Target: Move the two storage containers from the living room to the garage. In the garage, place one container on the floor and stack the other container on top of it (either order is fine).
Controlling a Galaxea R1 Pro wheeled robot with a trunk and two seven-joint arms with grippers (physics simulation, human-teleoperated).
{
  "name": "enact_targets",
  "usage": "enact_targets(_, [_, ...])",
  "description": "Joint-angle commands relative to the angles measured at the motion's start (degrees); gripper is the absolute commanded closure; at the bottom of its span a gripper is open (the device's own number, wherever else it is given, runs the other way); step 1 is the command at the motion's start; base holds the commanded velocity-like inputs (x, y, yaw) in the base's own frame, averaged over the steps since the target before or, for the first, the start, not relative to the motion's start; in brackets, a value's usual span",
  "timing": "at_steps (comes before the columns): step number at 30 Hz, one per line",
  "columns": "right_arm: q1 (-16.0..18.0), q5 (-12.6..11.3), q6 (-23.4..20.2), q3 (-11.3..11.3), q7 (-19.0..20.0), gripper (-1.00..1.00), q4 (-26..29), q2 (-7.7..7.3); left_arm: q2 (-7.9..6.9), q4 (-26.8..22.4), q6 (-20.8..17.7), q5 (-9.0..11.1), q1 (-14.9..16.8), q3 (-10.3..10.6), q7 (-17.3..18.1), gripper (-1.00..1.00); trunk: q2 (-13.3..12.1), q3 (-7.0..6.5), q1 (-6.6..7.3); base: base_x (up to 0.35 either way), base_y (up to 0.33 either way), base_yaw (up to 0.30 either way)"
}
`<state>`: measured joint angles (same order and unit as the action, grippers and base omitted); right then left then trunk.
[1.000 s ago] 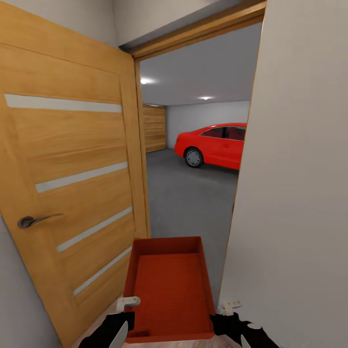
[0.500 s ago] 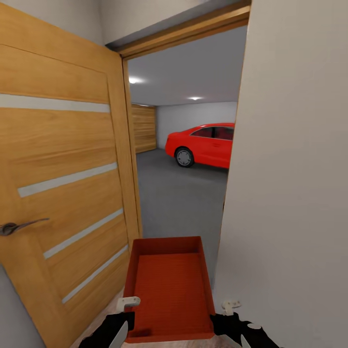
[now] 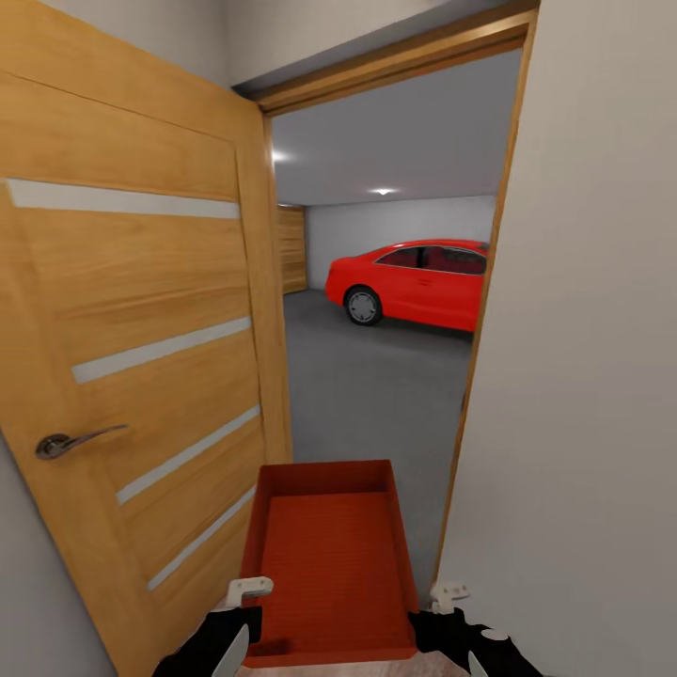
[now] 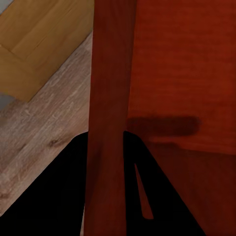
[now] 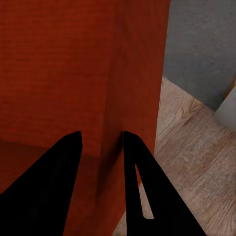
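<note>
An orange-red open-topped storage container (image 3: 329, 555) hangs low in front of me, held between both arms. My left gripper (image 3: 246, 611) is shut on its left wall, and in the left wrist view the black fingers (image 4: 73, 167) straddle that wall (image 4: 108, 98). On the opposite wall my right gripper (image 3: 434, 611) is shut, both its fingers (image 5: 64, 162) on the inner side of the wall (image 5: 132, 73). Past the doorway lies the garage with its dark grey floor (image 3: 376, 395) and pale wall (image 3: 395, 230). The living room is out of view.
An open wooden door (image 3: 141, 357) with a metal handle (image 3: 70, 440) stands close on the left. A pale wall (image 3: 592, 376) closes the right side of the narrow doorway. A red car (image 3: 414, 282) is parked inside the garage, with a slatted wooden door (image 3: 292, 249) behind.
The head view swung right and then back left, and the car looks slightly nearer. The container and both grippers keep the same place in the picture.
</note>
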<state>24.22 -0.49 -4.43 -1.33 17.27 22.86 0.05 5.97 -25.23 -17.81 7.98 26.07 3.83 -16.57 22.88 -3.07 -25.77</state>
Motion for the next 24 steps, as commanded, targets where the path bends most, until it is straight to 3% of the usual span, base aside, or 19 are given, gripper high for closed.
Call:
enact_targets(1, [0.0,-0.3,-0.4,-0.3,1.8,1.00,0.0,-0.03,-0.61,-0.3,4.9,-1.1,0.0,-2.1,-0.5,1.00,0.0,0.03,-0.02,0.000,0.173,0.000])
enact_targets(9, [0.0,-0.2,-0.4,-0.3,1.8,1.00,0.1,-0.05,-0.57,-0.3,4.9,-1.1,0.0,-2.1,-0.5,1.00,0.0,0.03,-0.02,0.054,0.069,0.000])
enact_targets(24, [0.0,-0.2,-0.4,-0.3,1.8,1.00,0.0,-0.05,-0.61,-0.3,4.9,-1.1,0.0,-2.1,-0.5,1.00,0.0,0.03,-0.02,0.258,0.171,0.000])
